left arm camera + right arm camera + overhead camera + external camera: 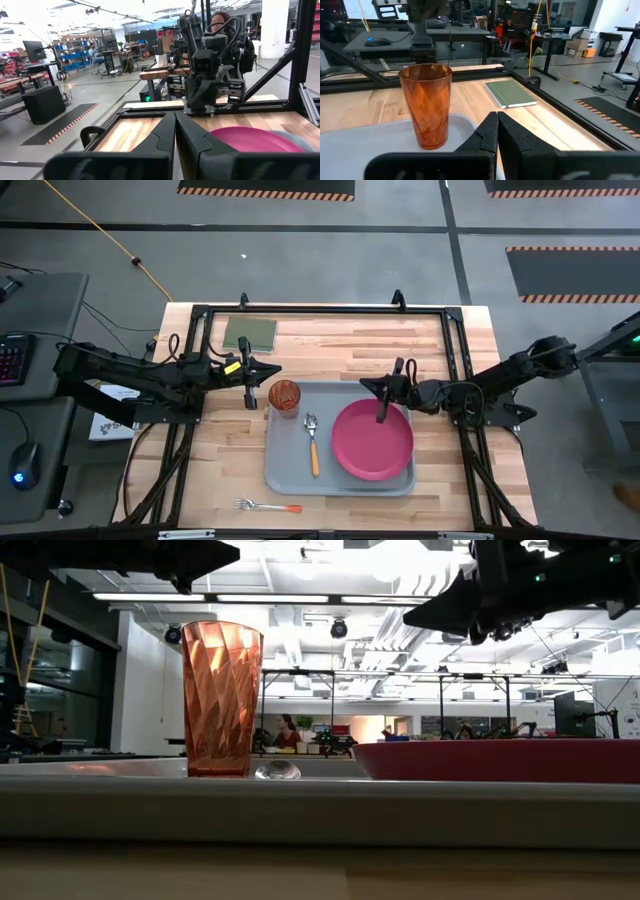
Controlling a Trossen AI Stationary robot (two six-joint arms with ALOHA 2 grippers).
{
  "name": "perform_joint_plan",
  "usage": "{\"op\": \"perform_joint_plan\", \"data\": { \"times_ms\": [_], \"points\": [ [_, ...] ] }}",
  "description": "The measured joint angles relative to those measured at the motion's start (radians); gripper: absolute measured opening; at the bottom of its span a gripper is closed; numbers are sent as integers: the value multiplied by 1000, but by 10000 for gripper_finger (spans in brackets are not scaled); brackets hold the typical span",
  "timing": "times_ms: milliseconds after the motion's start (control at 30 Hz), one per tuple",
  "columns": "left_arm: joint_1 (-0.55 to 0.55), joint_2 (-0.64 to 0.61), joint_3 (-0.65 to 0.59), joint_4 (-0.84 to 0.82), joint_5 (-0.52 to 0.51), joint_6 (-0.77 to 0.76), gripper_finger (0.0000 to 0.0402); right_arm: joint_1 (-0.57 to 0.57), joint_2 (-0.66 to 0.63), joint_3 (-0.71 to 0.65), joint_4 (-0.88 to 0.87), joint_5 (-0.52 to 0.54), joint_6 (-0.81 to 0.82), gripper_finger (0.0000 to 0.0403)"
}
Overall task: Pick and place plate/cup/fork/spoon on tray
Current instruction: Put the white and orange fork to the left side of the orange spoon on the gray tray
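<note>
Lying alone on the wood below the grey-blue rectangular plastic tray (285, 470), the red-handled metal fork (266, 506) awaits pickup, while both empty grippers, left (249, 383) and right (384, 401), hover pinched closed.

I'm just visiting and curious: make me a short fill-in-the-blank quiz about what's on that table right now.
1. The cup stands upright in a corner of the grey-blue ____.
2. The spoon lies on the tray between the cup and the ____.
3. The only tableware not on the tray is the ____, lying on the wood near the table's edge.
4. The green pad lies ____ the tray.

Missing words: tray; plate; fork; outside
</note>
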Motion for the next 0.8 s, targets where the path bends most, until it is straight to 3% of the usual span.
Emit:
{"op": "perform_joint_plan", "data": {
  "times_ms": [133, 333, 633, 800],
  "points": [
    [0, 0, 0, 0, 27, -25, 3, -9, 0, 0, 5, 0, 2, 0],
    [0, 0, 0, 17, 210, 20, 3, -9, 0, 0, 24, -22, -5, 0],
    [-42, 0, 0, 37, 213, 105, 5, -9, 0, 1, 33, -44, 2, 0],
    [-129, 1, 23, 45, 237, 99, 52, -9, 0, 1, 33, -45, 2, 0]
  ]
}}
